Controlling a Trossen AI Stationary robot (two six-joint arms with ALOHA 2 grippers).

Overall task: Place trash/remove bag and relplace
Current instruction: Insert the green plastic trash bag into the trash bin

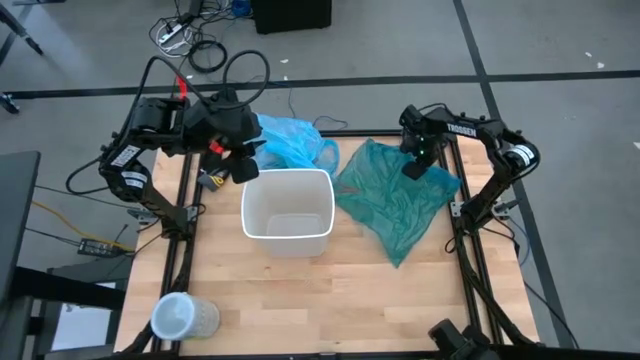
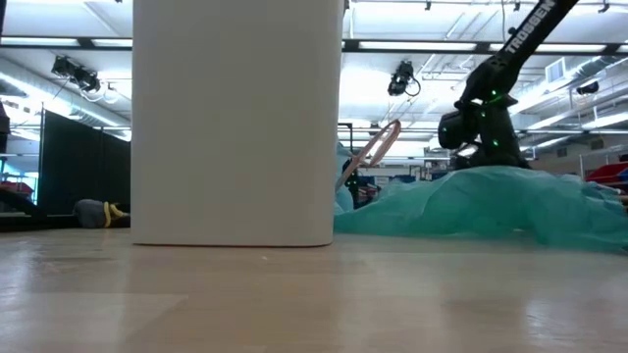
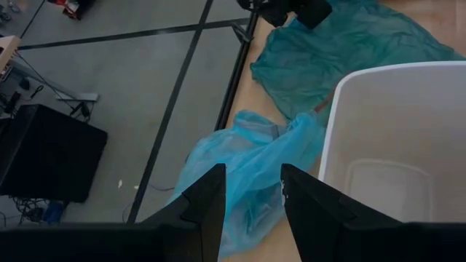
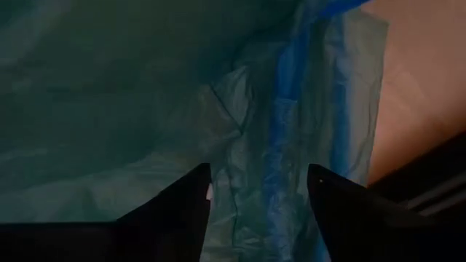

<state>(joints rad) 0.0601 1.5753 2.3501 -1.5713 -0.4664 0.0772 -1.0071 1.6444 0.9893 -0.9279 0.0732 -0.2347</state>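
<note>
The white bin (image 1: pixel 287 213) stands mid-table with its inside bare. The bag (image 1: pixel 296 142), light sky-blue and crumpled, lies behind the bin at the table's far edge (image 3: pixel 240 175). My left gripper (image 3: pixel 251 178) hangs open, high above the bag and the bin's far left corner (image 1: pixel 243 160). To the bin's right a darker teal-green bag (image 1: pixel 395 198) lies spread on the table. My right gripper (image 1: pixel 413 168) points down at this bag's far part, open, with the plastic right below its fingers (image 4: pixel 258 175). The trash is out of view. My right gripper comes from above, pointing down, with its open fingers (image 4: pixel 189 193) close over the teal-green bag's far part (image 4: pixel 240 116). I cannot tell whether the fingertips touch the plastic. The bag lies slack on the table.
A whitish tub stands upright at the near left corner. A small black and yellow object (image 1: pixel 212 179) sits left of the bin. Dark frame rails (image 1: pixel 465 250) run along the table's sides. Bare wood lies in front of the bin.
</note>
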